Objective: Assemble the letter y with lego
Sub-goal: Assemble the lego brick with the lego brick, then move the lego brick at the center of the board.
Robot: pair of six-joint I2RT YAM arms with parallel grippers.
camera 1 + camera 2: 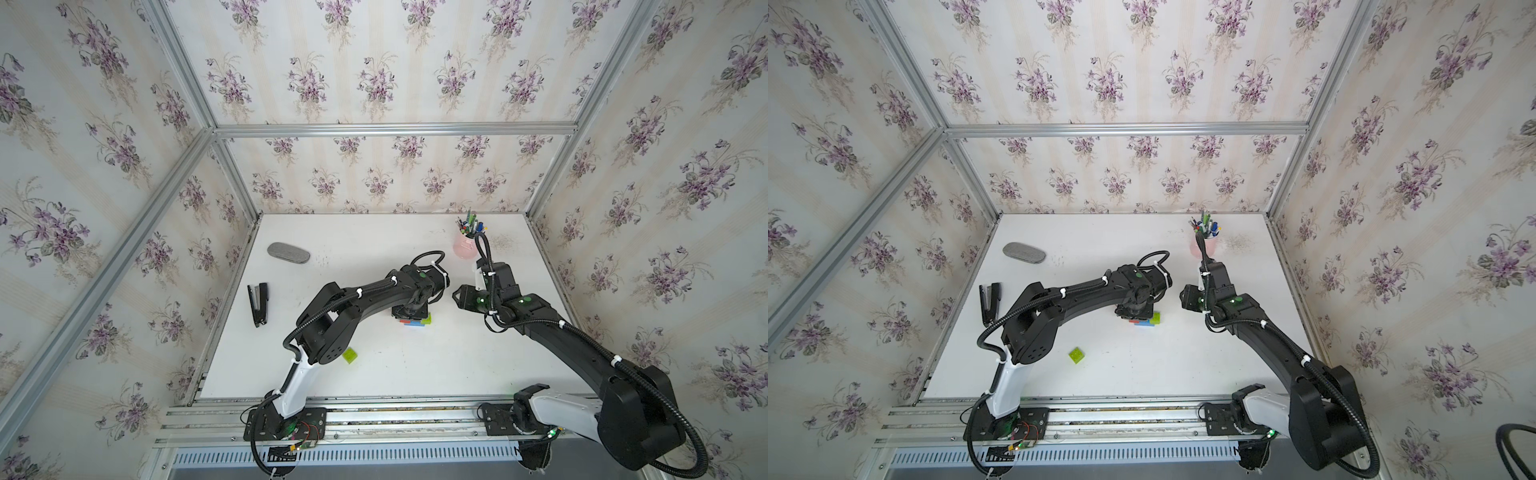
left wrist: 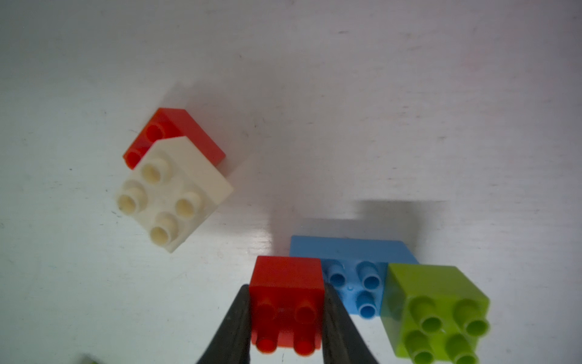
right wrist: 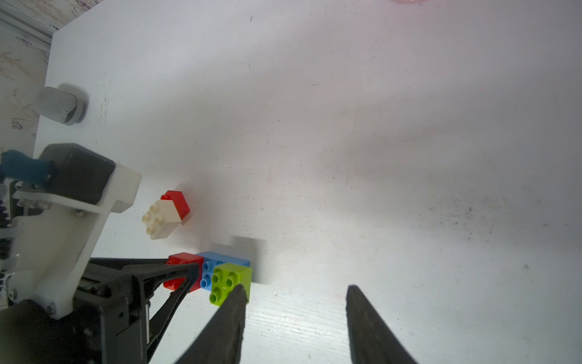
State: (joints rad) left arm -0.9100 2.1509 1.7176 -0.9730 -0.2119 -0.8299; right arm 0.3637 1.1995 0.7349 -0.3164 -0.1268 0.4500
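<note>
Tip-fitting step: left pincer (image 2: 286, 287) pinched red brick (image 2: 286, 272) atop blue bar (image 2: 346, 249); right pincer (image 3: 296, 287) spread, empty. Next move likely needed downward seating.

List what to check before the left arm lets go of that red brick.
1. Grip: left gripper shut on red brick: ok.
2. Seating: red brick fully pressed onto blue brick: cannot tell.
3. Other tip: green brick on the blue brick's far end: ok.
4. Tail: white brick on second red brick, joined to blue brick: not ok, the pair sits apart.
5. Last piece: loose green brick attached: not ok, it lies alone by the left arm.
6. Helper: right gripper open, empty: ok.
</note>
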